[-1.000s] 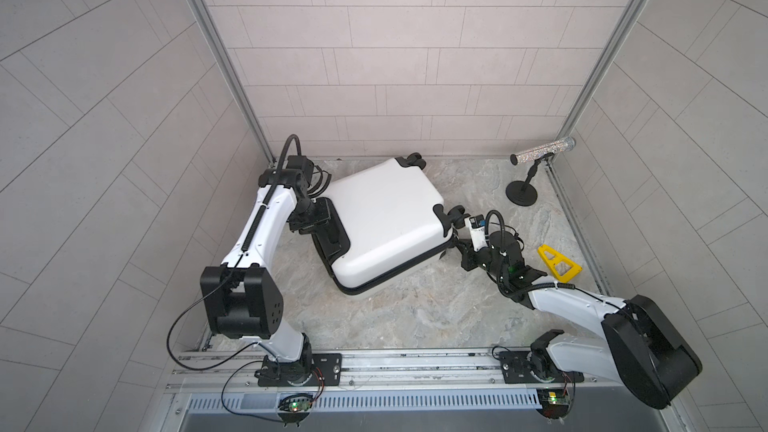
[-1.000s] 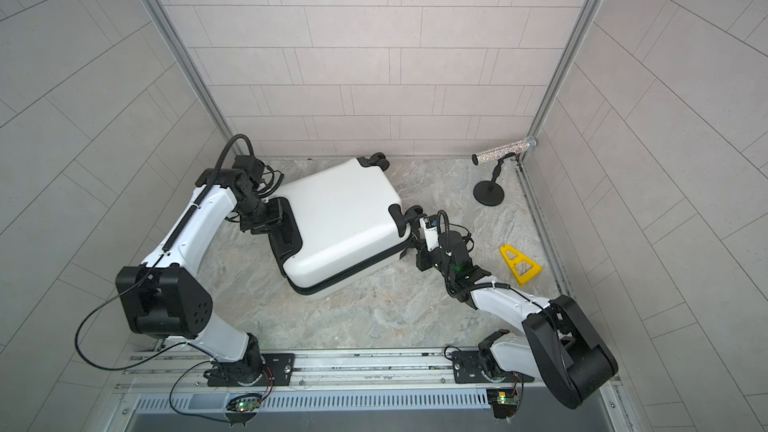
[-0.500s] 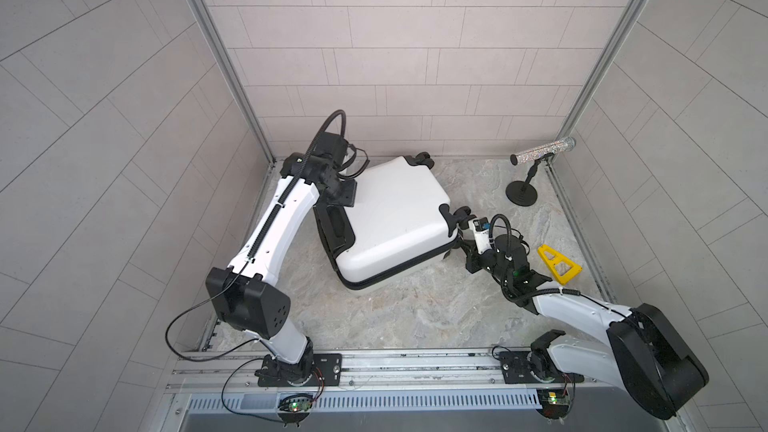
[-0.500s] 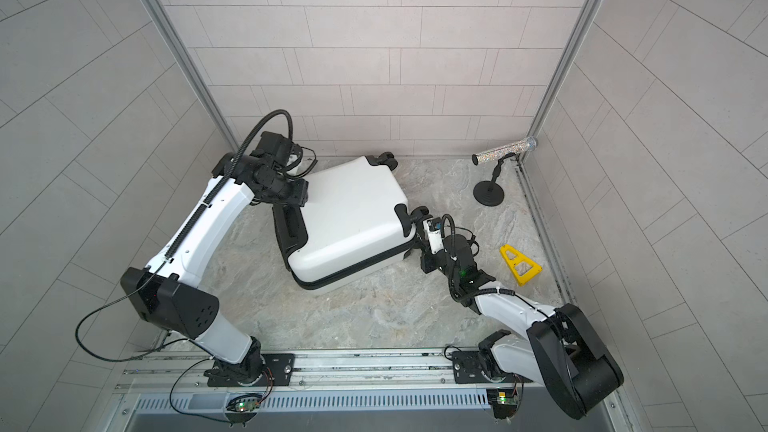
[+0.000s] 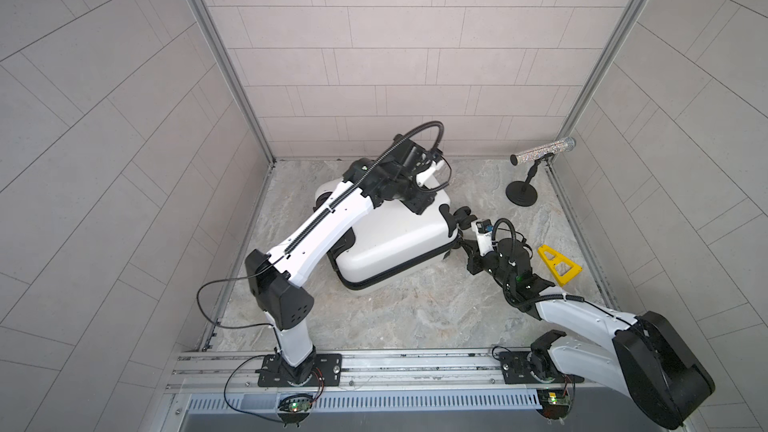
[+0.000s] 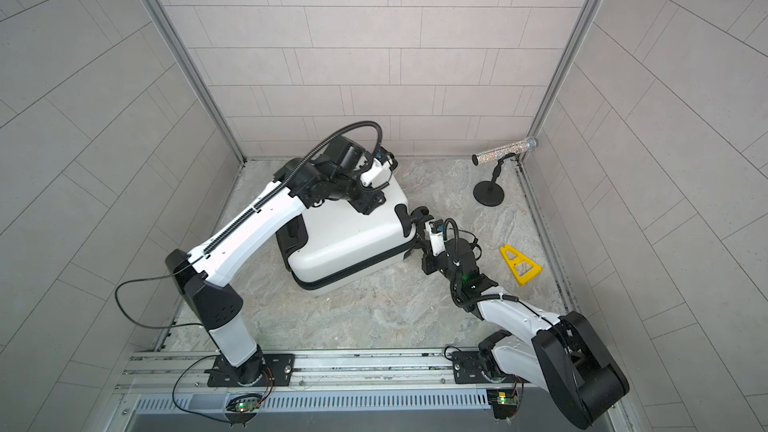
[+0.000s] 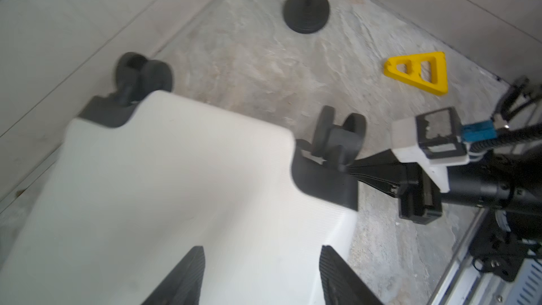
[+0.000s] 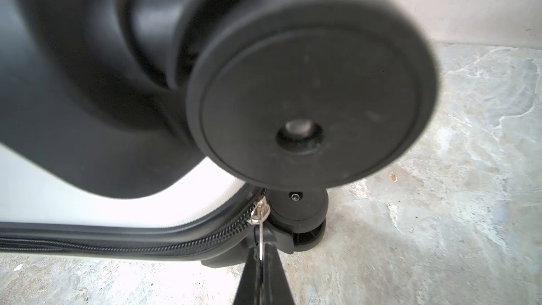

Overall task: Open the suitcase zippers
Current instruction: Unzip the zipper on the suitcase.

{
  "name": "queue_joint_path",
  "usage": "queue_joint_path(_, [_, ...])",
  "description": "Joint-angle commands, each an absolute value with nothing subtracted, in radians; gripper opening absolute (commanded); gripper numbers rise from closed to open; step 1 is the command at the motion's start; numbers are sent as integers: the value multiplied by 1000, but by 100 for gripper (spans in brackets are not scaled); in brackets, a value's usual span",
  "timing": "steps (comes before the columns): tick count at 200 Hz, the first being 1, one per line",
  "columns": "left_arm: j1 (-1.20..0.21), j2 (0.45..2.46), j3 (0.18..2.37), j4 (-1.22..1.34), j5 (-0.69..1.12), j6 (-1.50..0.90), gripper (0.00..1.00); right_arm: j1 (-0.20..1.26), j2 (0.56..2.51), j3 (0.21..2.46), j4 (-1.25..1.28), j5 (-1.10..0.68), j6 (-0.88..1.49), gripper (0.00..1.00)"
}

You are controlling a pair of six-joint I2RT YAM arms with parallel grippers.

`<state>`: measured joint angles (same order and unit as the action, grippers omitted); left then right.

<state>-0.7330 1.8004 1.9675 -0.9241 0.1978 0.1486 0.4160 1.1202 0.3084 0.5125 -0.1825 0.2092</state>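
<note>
1 zipper pull (image 8: 260, 236) clamped in right jaws | suitcase (image 7: 176, 186) under spread left jaws

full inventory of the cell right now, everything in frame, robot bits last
suitcase: 1, white, lying flat mid-floor.
zippers: 1 band, black, along the seam between the shells.
zipper pull: 1 seen, silver, at the corner by the lower wheel.
wheels: three seen, black, on the suitcase end nearest the right arm.
sparkly tube: 1, silver glitter, on a black stand, back right corner.
yellow triangle: 1, yellow with cut-outs, on the floor at the right, apart from the case.
left gripper: open, holding nothing, over the white shell.
right gripper: shut on the zipper pull.
</note>
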Motion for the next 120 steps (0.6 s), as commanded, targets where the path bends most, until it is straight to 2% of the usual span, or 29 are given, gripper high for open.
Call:
queue_joint_path(1, [-783, 1874, 2036, -900, 267, 243, 68, 408, 1077, 314, 594, -91, 208, 0])
queue_joint_path(48, [-815, 2021, 2147, -881, 282, 258, 68, 415, 1074, 307, 602, -69, 225, 0])
queue_joint_path(120, [-820, 2137, 2226, -897, 268, 258, 68, 424, 1072, 300, 607, -52, 237, 0])
